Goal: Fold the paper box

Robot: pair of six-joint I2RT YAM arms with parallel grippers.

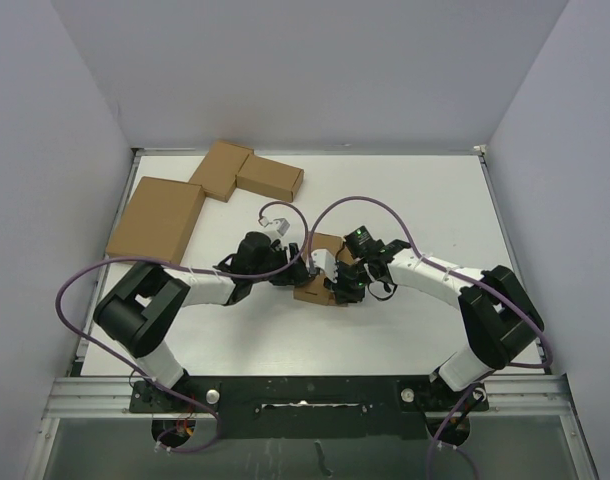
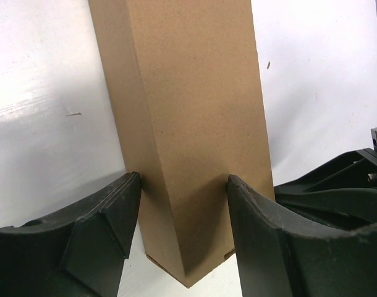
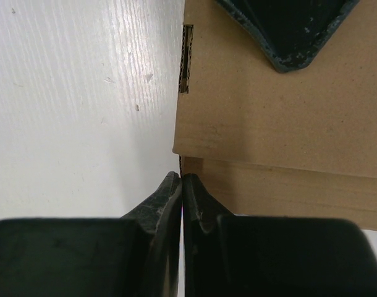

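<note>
A small brown paper box (image 1: pixel 312 293) stands at the middle of the white table, between the two arms. My left gripper (image 1: pixel 303 270) reaches in from the left. In the left wrist view (image 2: pixel 183 185) its two fingers stand part open in front of the upright box (image 2: pixel 188 105). My right gripper (image 1: pixel 341 280) comes in from the right. In the right wrist view (image 3: pixel 182 176) its fingertips are pressed together on a thin edge-on cardboard wall at the corner of the box (image 3: pixel 269 111). A left fingertip (image 3: pixel 287 31) shows in front of a side of the box.
Three more brown cardboard pieces lie at the back left: a large flat one (image 1: pixel 157 218) and two smaller boxes (image 1: pixel 222 168) (image 1: pixel 270 178). Purple cables loop over both arms. White walls close off the table's sides and back.
</note>
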